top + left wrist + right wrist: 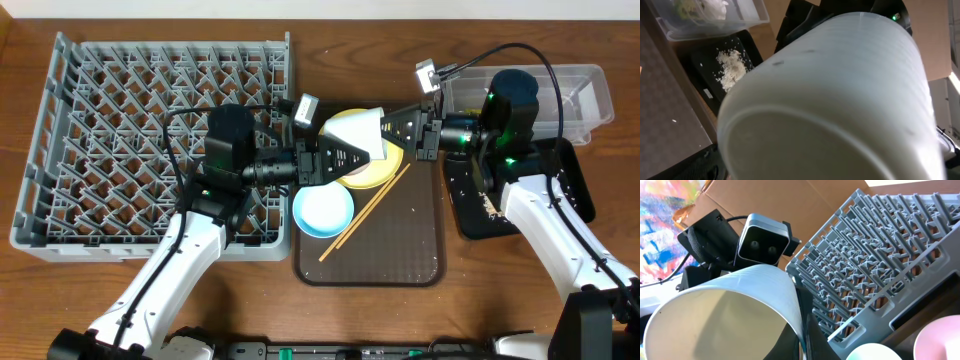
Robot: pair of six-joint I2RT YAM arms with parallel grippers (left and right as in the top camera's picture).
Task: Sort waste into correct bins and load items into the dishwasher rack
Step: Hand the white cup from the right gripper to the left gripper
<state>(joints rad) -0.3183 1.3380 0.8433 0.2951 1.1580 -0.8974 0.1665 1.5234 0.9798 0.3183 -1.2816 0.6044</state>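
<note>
The white cup hangs on its side above the round yellow plate, between both grippers. My right gripper is shut on its rim, which shows pinched in the right wrist view. My left gripper is at the cup's other side. The cup fills the left wrist view, one dark finger shows outside its rim, and no finger is closed on it. The light blue bowl and wooden chopsticks lie on the brown tray. The white cup is in view.
The grey dishwasher rack stands at the left and also shows in the right wrist view. At the right, the clear tub holds tissue. The black tray carries beige food scraps.
</note>
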